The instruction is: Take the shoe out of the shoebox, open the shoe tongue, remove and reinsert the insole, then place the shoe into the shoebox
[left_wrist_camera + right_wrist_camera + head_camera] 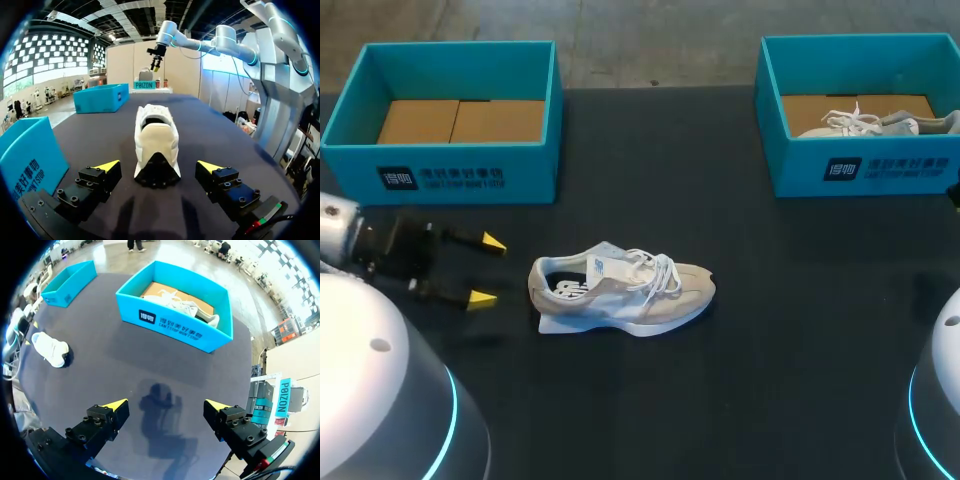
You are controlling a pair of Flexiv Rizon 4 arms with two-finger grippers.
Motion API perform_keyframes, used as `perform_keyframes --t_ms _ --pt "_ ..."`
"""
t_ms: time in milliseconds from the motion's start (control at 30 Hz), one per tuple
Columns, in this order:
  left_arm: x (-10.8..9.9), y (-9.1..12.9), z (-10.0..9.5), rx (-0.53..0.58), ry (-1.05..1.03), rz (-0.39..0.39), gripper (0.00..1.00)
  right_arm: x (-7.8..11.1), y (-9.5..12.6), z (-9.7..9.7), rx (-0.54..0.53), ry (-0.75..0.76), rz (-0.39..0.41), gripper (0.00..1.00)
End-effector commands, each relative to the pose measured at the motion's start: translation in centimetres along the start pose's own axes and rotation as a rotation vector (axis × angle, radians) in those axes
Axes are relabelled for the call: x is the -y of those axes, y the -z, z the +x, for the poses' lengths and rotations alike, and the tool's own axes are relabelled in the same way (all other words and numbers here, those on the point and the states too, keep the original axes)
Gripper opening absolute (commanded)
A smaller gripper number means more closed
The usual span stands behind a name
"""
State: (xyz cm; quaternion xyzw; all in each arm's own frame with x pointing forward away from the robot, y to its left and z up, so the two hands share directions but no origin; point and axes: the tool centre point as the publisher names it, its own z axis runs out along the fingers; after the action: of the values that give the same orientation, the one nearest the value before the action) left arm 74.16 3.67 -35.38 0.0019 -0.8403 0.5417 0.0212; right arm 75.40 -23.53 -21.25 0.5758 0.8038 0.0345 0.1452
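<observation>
1. Left gripper (488,270): jaws wide, empty; beige-and-white laced sneaker (620,290) lies just ahead, heel toward them.
2. Right gripper (167,404): jaws wide, empty; teal cardboard shoebox (175,330), holding a pale shoe (175,302), well ahead.

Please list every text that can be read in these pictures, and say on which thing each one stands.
Left shoebox, front wall: white logo and two lines of print, partly readable: "美好事物" and "STOP".
Right shoebox, front wall: the same kind of print, reading "得物", "得到美好事物" and "CAN'T STOP WON'T STOP".
Sneaker: small marks inside, unreadable.
</observation>
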Motion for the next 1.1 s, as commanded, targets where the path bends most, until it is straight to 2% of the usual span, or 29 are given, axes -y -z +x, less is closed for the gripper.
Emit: perform_keyframes --t_ms 33,667,833,1100 --pt "-0.3 -1.8 -0.3 0.024 0.015 0.013 1.0 -0.1 -0.1 -0.1 -0.002 0.001 0.001 1.0" --pt "-0.3 -6.1 -2.0 -0.007 0.043 -0.016 1.0 -0.1 -0.1 -0.1 -0.002 0.001 0.001 1.0" --pt "-0.2 -6.7 -1.5 -0.018 0.049 -0.014 1.0 -0.1 -0.1 -0.1 -0.002 0.001 0.001 1.0" --pt "-1.1 -7.1 0.1 -0.01 0.086 -0.004 1.0 -0.1 -0.1 -0.1 -0.002 0.001 0.001 1.0"
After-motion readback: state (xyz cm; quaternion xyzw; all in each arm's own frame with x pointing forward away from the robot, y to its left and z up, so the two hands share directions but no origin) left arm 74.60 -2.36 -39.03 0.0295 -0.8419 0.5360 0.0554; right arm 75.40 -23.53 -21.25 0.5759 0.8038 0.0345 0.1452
